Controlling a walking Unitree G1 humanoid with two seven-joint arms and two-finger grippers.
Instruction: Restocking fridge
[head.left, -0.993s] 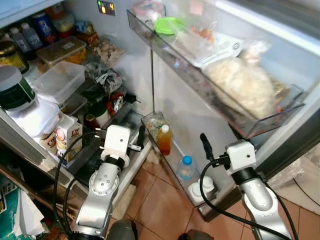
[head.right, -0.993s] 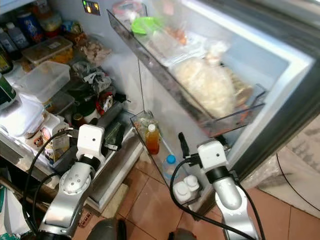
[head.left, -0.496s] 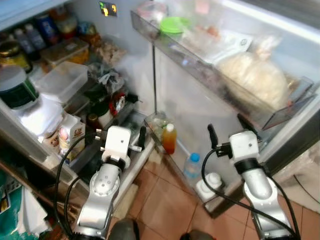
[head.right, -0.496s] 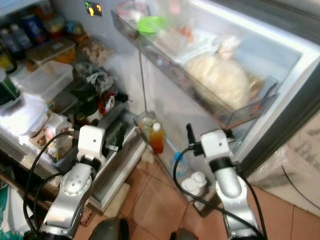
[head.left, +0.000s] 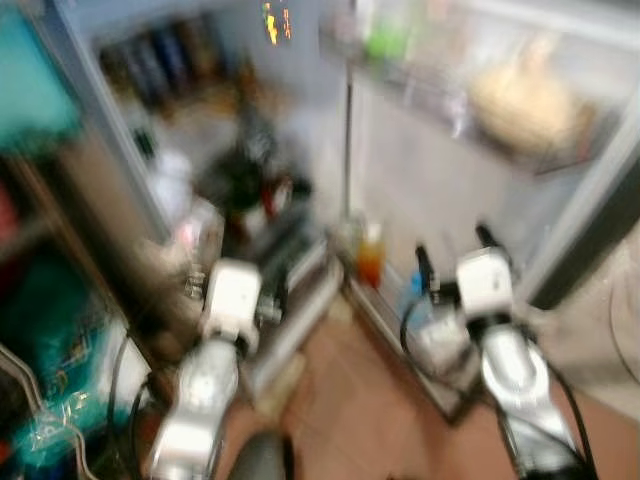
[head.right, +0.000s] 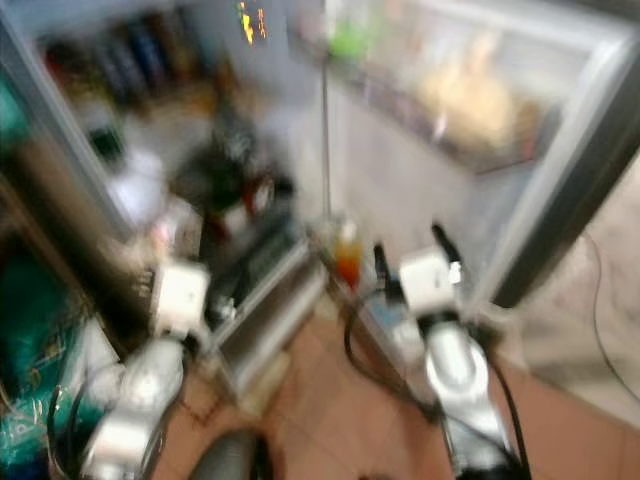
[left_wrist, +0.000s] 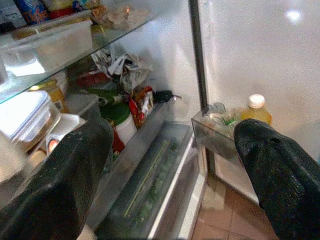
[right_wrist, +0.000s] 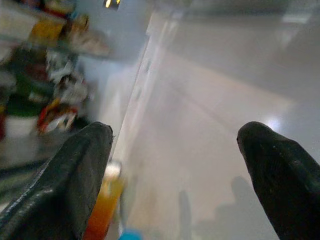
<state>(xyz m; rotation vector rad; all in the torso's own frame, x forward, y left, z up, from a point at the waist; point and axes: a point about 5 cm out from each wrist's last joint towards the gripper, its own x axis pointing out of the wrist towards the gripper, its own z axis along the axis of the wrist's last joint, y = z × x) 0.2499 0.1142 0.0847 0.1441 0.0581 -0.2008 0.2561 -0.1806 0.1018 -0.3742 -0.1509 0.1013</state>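
- Left hand is spread wide and empty before the open white fridge's lower shelves; right hand is likewise released, facing the door.
- The orange juice bottle with white cap stands in the clear door bin; probably heavy and slick, best gripped mid-body.
- Head views are now blurred and shifted compared with a second ago; the camera has moved.

The open white fridge stands ahead, its shelves to the left and its open door to the right. An orange juice bottle sits in the clear lower door bin. A clear lidded plastic box rests on the glass shelf above the bottom drawer.
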